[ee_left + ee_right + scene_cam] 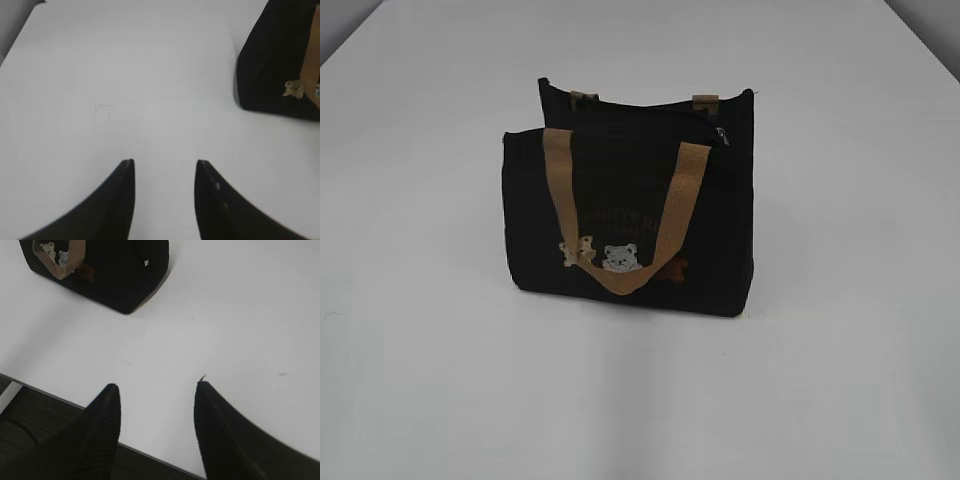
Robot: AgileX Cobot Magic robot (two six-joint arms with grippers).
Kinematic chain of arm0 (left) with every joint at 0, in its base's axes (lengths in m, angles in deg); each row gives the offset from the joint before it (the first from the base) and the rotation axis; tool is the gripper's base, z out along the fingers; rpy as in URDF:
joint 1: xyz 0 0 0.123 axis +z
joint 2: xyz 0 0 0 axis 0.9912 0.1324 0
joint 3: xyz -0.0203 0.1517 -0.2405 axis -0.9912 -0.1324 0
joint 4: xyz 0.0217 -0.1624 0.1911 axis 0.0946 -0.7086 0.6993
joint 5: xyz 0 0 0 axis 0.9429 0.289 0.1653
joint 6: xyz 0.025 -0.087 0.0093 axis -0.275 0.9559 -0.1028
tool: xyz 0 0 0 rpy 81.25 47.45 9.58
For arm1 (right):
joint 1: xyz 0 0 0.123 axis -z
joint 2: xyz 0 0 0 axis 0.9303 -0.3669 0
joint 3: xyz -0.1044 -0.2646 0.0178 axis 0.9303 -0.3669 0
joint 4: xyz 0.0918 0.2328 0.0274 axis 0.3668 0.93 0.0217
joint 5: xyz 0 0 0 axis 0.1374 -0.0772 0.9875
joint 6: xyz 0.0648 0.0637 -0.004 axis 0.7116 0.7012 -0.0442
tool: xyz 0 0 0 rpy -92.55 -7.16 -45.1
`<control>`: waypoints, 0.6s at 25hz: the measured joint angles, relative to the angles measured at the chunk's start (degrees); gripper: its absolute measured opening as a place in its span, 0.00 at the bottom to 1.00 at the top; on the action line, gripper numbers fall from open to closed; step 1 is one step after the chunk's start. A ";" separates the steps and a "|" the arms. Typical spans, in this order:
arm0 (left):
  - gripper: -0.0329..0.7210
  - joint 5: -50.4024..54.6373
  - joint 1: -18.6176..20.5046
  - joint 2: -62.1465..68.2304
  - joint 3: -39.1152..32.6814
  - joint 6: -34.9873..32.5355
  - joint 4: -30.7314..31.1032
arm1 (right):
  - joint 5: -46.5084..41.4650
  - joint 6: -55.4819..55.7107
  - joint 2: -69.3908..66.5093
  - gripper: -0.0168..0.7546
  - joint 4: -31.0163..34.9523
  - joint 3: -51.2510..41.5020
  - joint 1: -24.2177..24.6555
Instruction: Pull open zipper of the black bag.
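Approaching: judged the opening step; neither hand has reached the black bag (pixel 630 225), and the zipper (pixel 715 128) looks untouched.
Bag position: upright near the middle of the white counter (pixel 440 380), front face with bear patches (pixel 605 257) toward the exterior camera, one tan handle (pixel 625 215) draped down over that face.
Left hand (pixel 164 162): fingers apart, nothing between them, over bare counter; the bag sits well off to its upper right in the left wrist view.
Right hand (pixel 157 386): fingers apart and empty, hanging near the counter's front edge; the bag lies well apart, at upper left of the right wrist view.
Next move: likely calls for one hand to steady the bag's body or a webbing tab (pixel 705 100) while the other closes on the pull and draws it along the top edge.
Hard to see: zip line is black on black; a small pale glint near the right rear corner may be the pull, cannot confirm.
Cut off: both wrist views crop the bag; neither arm shows in the exterior view.
Lettering: faint, unreadable.
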 joint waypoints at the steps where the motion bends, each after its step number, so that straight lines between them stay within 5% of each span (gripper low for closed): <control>1: 0.44 -0.18 0.00 -0.84 0.00 -0.16 -0.17 | 0.00 0.00 0.00 0.52 -0.01 0.00 0.00; 15: 0.42 -0.49 0.00 -1.52 0.00 -1.18 -0.73 | 0.20 0.00 0.00 0.51 0.91 -0.02 0.00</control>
